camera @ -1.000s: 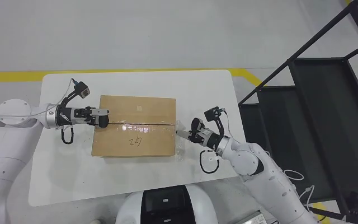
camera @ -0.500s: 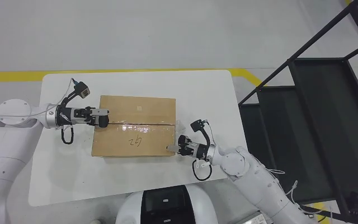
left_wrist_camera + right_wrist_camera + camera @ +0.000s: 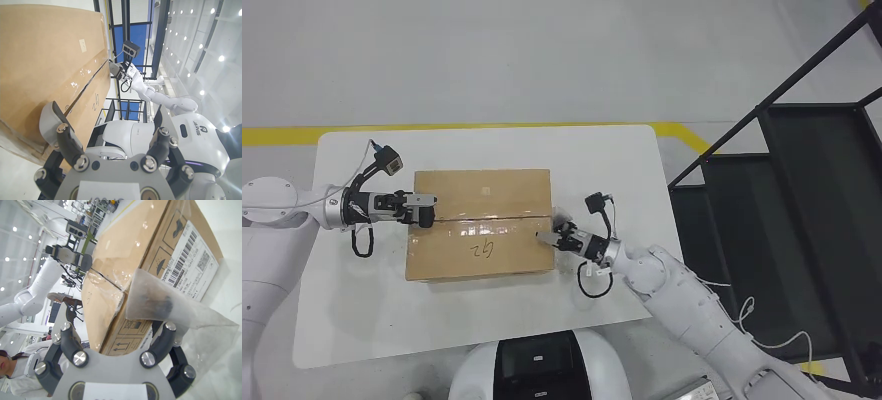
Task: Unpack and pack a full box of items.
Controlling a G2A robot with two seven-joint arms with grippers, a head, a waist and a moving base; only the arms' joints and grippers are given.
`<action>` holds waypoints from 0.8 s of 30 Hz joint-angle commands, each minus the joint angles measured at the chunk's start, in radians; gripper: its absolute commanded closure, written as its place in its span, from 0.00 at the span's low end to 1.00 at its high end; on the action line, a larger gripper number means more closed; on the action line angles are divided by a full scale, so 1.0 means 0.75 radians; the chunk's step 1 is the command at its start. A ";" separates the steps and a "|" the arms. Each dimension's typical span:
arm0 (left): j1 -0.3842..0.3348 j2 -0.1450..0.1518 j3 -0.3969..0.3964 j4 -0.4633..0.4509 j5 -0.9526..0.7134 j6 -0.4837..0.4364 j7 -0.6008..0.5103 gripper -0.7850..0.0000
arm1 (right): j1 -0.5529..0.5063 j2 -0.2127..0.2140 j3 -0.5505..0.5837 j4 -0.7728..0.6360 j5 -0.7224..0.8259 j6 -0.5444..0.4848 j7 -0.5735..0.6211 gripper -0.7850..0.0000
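Holding left gripper [image 3: 425,207] and right gripper [image 3: 550,237] spread open at the box [image 3: 482,225]. We are risking loose tape [image 3: 151,296] fouling the right one.

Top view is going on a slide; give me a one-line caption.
Both arms' open jaws sit at opposite ends of a taped cardboard box on the white table.

white table [image 3: 612,160], cardboard box [image 3: 482,225] on it
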State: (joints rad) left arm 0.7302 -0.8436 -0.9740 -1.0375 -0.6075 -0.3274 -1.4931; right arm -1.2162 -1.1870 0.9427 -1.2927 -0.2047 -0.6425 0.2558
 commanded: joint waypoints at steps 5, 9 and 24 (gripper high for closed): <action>0.000 0.000 0.000 0.000 0.000 0.000 0.000 0.00 | -0.035 -0.009 0.036 0.031 -0.027 -0.153 -0.199 0.00; 0.000 0.000 0.000 0.000 0.000 0.000 0.000 0.00 | -0.054 -0.013 0.065 0.037 -0.084 -0.209 -0.309 0.00; 0.069 0.013 -0.043 -0.087 0.025 0.015 0.065 0.00 | -0.122 -0.004 0.149 -0.199 -0.375 -0.156 -0.359 0.00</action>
State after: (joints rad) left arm 0.7760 -0.8356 -1.0012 -1.0974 -0.5894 -0.3165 -1.4450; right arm -1.3074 -1.1903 1.0549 -1.4237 -0.4800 -0.7708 -0.0298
